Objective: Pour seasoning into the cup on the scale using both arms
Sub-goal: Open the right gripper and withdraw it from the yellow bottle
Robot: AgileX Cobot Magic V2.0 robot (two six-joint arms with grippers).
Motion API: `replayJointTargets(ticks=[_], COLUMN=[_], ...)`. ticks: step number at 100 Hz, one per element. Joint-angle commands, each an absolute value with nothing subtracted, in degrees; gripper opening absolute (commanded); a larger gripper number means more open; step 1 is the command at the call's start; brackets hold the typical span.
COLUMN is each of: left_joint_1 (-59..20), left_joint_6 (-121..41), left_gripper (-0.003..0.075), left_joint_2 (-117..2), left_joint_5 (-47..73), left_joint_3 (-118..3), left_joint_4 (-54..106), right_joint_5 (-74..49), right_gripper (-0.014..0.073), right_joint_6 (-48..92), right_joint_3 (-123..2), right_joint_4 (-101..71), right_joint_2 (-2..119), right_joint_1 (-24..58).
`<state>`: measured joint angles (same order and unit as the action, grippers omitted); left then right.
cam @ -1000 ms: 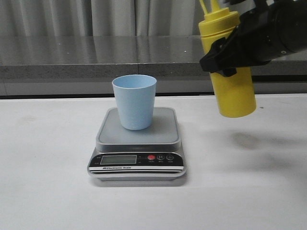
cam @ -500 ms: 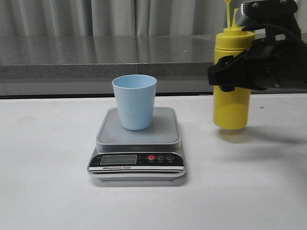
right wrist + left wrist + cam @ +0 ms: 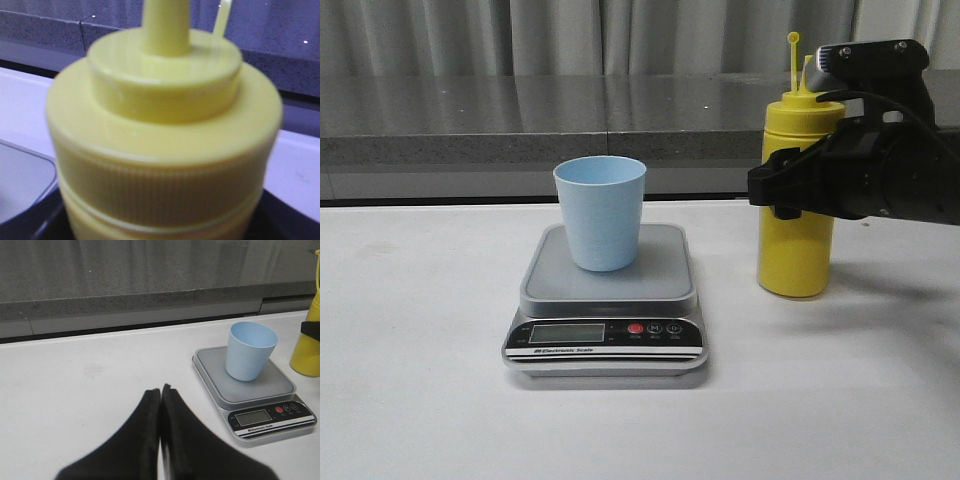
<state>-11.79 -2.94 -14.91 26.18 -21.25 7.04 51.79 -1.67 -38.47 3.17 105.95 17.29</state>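
Seasoning: the yellow squeeze bottle (image 3: 796, 250) is seen upright, its base on the white worktop (image 3: 420, 400), at about 3 o'clock from the scale; its ribbed cap and nozzle fill the right wrist view (image 3: 165, 150).
Right hand: the right hand (image 3: 800, 190) is clamped around the bottle's middle.
Cup: the pale blue cup (image 3: 601, 212) is set upright on the grey platform of the scale (image 3: 606, 300), well apart from the bottle.
Scale: its black panel, display and red button are turned toward 6 o'clock.
Left hand: the left hand (image 3: 160, 395) is held with fingers pressed together, nothing between them, over bare worktop at about 9 o'clock from the scale.
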Motion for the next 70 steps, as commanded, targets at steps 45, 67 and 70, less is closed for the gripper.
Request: replayJointTargets(ticks=[45, 67, 70], left_joint_1=[-11.6, -11.6, -11.6], left_joint_6=[-2.4, -2.4, -2.4], left_gripper=[-0.002, -0.002, -0.002], left_joint_2=[-15.4, -15.4, -15.4], left_joint_5=[21.8, 21.8, 21.8], left_joint_3=[-22.9, -22.9, -22.9], left_joint_4=[7.8, 7.8, 7.8], right_joint_5=[62.6, 63.7, 63.6], right_gripper=[0.0645, 0.0645, 0.0645], right_joint_6=[-2.0, -2.0, -2.0], right_joint_3=[-34.6, -29.2, -28.3], right_joint_4=[2.6, 1.7, 1.7], right_joint_2=[102.4, 97.9, 97.1], right_joint_1=[17.0, 17.0, 17.0])
